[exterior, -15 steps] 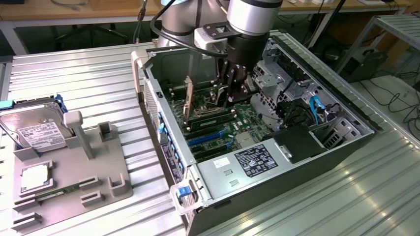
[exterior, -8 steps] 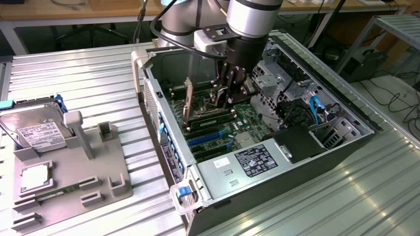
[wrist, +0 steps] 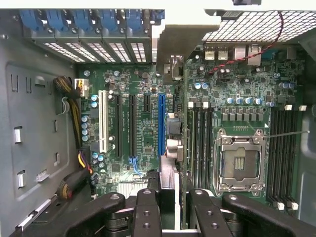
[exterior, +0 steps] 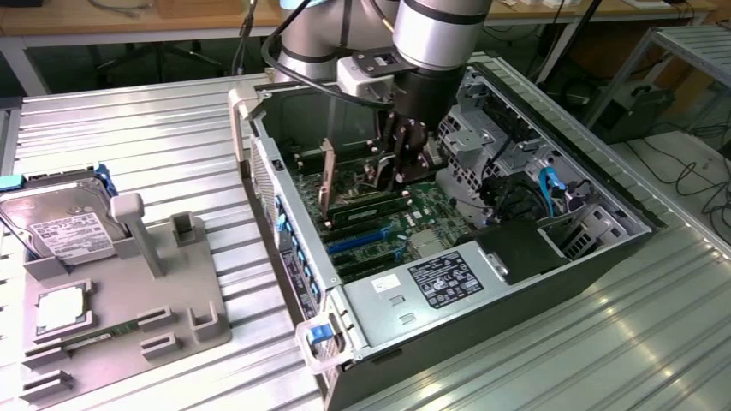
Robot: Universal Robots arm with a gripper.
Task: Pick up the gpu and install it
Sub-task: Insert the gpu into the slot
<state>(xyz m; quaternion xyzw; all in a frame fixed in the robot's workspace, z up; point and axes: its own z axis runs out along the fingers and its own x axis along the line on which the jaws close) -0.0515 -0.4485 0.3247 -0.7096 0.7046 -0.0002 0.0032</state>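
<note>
My gripper [exterior: 395,178] is deep inside the open computer case [exterior: 594,201], over the motherboard. It is shut on the gpu, which stands upright and shows as a thin strip with its end [exterior: 327,181] toward the case's rear wall. In the wrist view the gpu [wrist: 171,148] appears edge-on as a dark sliver running away from the gripper [wrist: 170,210], and its silver bracket [wrist: 180,37] reaches the rear slot openings. The card's lower edge sits just beside the long blue slot [wrist: 161,123]. I cannot tell whether it touches the board.
An open processor socket [wrist: 239,158] and memory slots [wrist: 200,133] flank the card. Cable bundles [wrist: 74,128] lie along one case wall. Outside the case, a grey fixture [exterior: 188,330] holds a hard drive [exterior: 63,227], a processor [exterior: 57,308] and a memory stick [exterior: 105,334].
</note>
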